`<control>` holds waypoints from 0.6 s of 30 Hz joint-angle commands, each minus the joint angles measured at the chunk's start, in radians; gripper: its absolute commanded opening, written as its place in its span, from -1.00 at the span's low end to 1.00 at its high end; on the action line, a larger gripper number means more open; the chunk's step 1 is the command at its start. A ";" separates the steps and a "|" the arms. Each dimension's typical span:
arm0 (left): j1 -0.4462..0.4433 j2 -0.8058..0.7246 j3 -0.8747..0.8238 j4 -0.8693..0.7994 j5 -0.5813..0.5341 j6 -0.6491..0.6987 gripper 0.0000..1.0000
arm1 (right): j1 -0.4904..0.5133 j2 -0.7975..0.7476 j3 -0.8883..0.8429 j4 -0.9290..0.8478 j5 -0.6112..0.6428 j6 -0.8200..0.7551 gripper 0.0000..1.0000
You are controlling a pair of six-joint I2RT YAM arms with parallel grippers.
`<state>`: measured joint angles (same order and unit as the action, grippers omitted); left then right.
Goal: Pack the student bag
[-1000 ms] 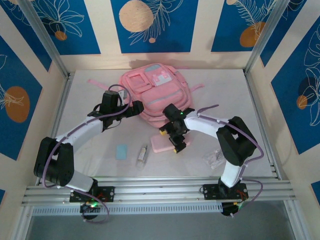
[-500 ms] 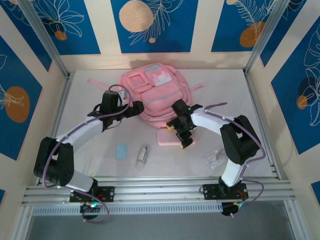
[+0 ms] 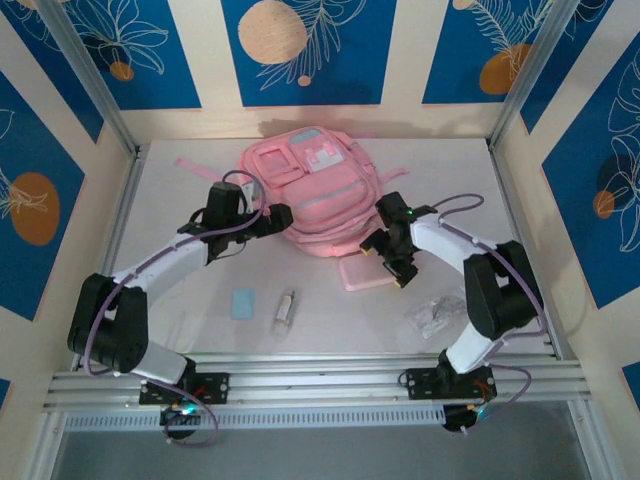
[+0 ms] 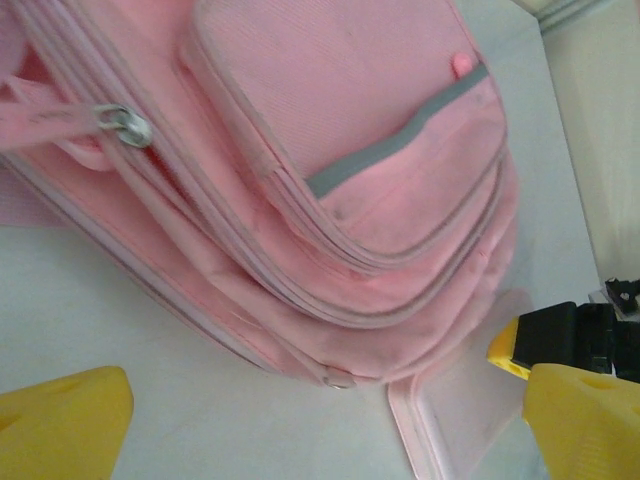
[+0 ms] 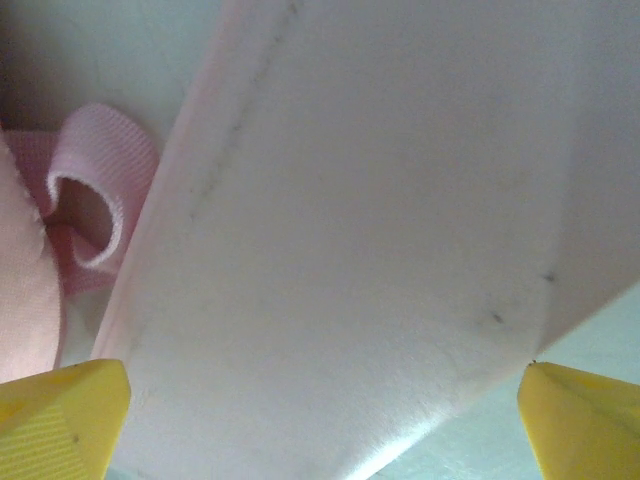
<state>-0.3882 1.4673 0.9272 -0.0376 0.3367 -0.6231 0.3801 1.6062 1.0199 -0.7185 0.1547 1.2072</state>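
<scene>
The student bag (image 3: 315,190) lies flat at the back middle of the table, a soft pink backpack with grey-trimmed zip pockets (image 4: 330,170). My left gripper (image 3: 278,215) hovers open at the bag's left lower side, and its yellow fingers (image 4: 65,425) stand wide over bare table (image 4: 325,435). My right gripper (image 3: 386,267) is open at the bag's right lower corner. Its fingers straddle a flat pink pencil case (image 3: 358,273), which spans nearly the whole gap between them (image 5: 370,200). I cannot see whether the fingers touch it. The case (image 4: 455,420) lies just in front of the bag.
A pale blue flat piece (image 3: 243,303) and a small bottle-like item (image 3: 287,306) lie on the table near the front. A clear plastic packet (image 3: 435,315) sits at the front right. A pink strap loop (image 5: 90,200) lies beside the case. Metal rails frame the table.
My right gripper has moved right and back along the bag's lower edge, and the pink pencil case has shifted right with it. The left arm has barely moved.
</scene>
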 commanded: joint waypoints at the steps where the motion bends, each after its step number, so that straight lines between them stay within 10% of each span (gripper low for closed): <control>1: -0.034 0.011 0.003 0.001 0.045 0.004 1.00 | -0.028 -0.091 -0.087 0.023 -0.054 -0.047 0.99; 18: -0.153 0.054 -0.037 0.063 0.053 -0.009 1.00 | -0.228 -0.089 -0.222 0.578 -0.286 -0.273 0.99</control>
<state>-0.5301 1.5074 0.9035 -0.0101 0.3668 -0.6235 0.1631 1.4914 0.7628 -0.3599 -0.0681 1.0332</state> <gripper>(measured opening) 0.999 0.995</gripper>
